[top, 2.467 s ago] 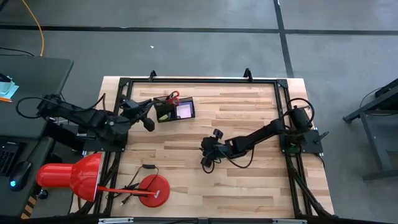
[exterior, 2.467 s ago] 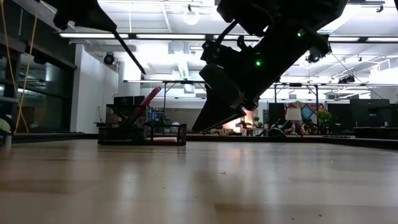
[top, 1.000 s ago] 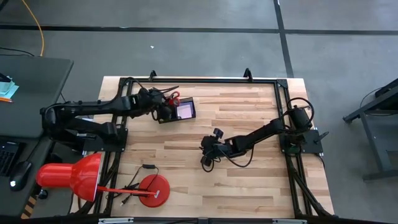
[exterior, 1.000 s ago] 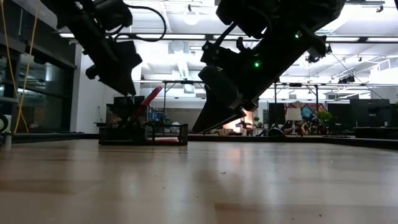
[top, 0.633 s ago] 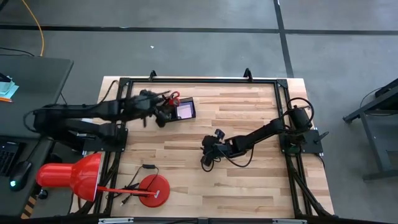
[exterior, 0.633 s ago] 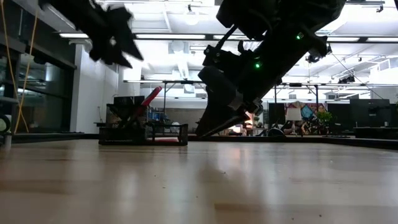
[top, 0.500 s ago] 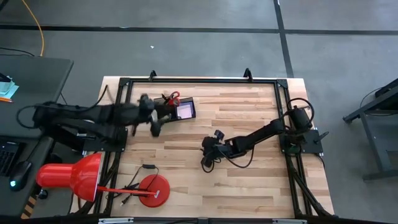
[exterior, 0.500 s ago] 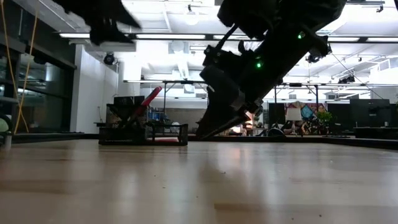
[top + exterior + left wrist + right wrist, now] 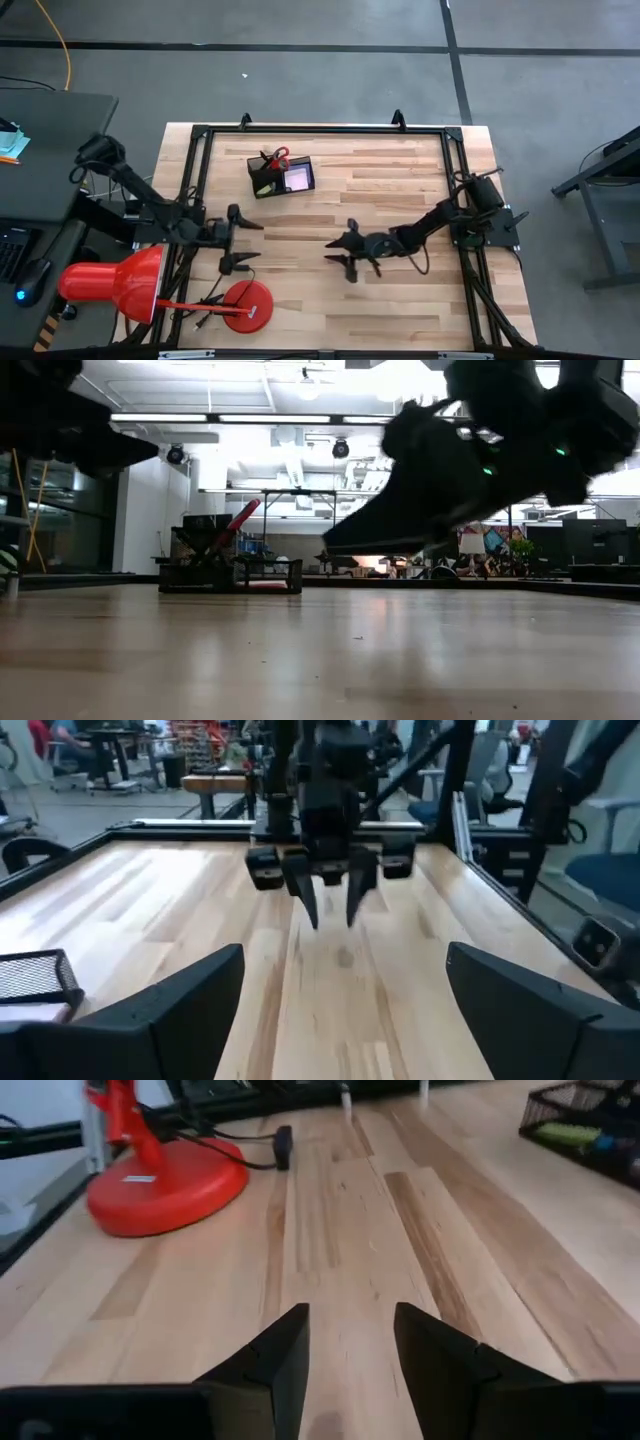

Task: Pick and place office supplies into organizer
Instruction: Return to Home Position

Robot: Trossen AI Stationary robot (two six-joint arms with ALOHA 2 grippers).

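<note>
Holding nothing, the left gripper (image 9: pixel 252 241) and the right gripper (image 9: pixel 341 256) hang with fingers apart, away from the organizer (image 9: pixel 281 176). Probably its filling is finished.

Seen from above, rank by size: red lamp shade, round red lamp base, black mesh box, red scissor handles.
Red lamp shade
black mesh box and round red lamp base look alike
red scissor handles smallest

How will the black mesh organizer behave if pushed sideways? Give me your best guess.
The organizer looks light, with thin mesh walls, so it would probably slide easily on the smooth wooden table. It sits low and wide, so tipping seems unlikely. The scissors lean tall out of it and might rattle or shift.
</note>
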